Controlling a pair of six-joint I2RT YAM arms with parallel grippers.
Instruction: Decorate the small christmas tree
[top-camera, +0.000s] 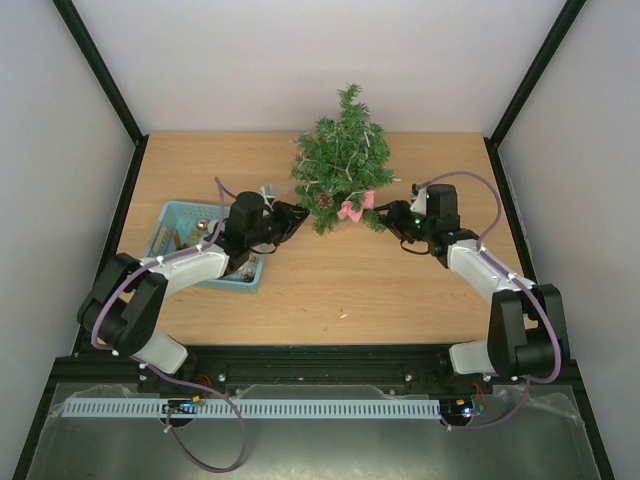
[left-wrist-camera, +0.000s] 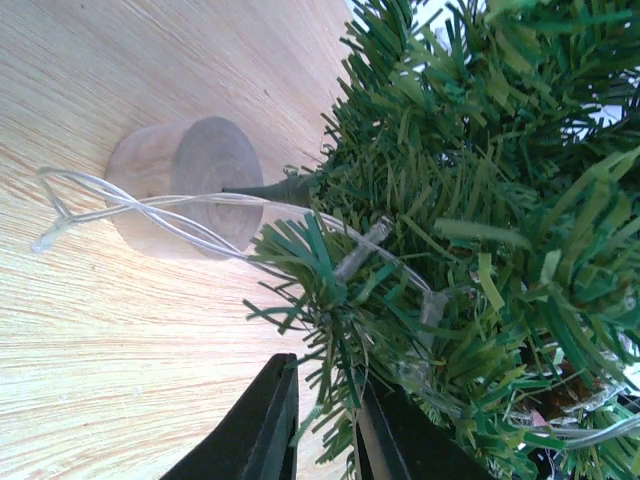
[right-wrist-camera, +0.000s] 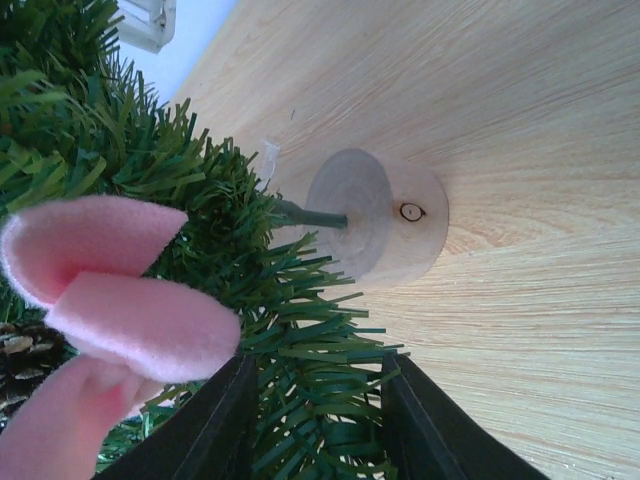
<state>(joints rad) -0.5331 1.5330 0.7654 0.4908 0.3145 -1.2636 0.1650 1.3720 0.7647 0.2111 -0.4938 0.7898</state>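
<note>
The small christmas tree (top-camera: 340, 160), a dark green, bristly cone strung with a clear wire light string (left-wrist-camera: 120, 200), a brown pine cone (top-camera: 324, 199) and a pink felt bow (right-wrist-camera: 120, 300), stands at the far middle of the light wooden table (top-camera: 400, 290). It is upright on its round pale wooden base (right-wrist-camera: 380, 215), tip up. The left gripper (left-wrist-camera: 325, 375) is nearly pressed together, pinching a low sprig. The right gripper (right-wrist-camera: 320, 365) stands wider, with needles filling its gap; whether it bites I cannot tell.
</note>
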